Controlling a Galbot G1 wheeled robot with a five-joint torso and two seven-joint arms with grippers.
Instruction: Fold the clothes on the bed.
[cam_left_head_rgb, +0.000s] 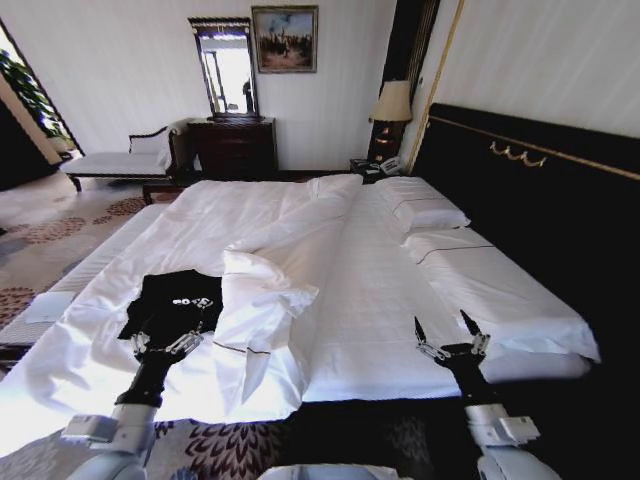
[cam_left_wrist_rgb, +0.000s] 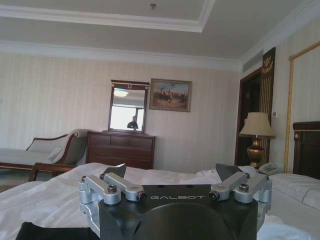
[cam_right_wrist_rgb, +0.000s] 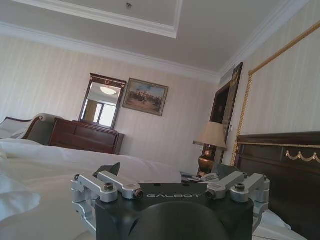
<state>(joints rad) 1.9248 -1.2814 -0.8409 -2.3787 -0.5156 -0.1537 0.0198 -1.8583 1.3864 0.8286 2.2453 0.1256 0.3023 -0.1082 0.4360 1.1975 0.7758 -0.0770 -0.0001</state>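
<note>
**Two tools poised at the edge of a hotel bed**

The robot's left tool, fingers spread apart and holding nothing, hangs over the near hem of the black T-shirt, low above the cloth. Its right tool, likewise spread apart and empty, sits well away from the shirt, above the bare sheet on the headboard side. From the left wrist, the left tool shows both fingertips standing wide, with a dark strip of the shirt just below its body. The right wrist view has the right tool open in the same way over white bedding.

The T-shirt lies flat on the bed near its foot-side corner, white lettering showing, just beside a rumpled fold of the white duvet. Pillows rest against the dark headboard. Beyond the bed stand a dresser with a mirror, a framed painting, a lamp and a cushioned chaise.
</note>
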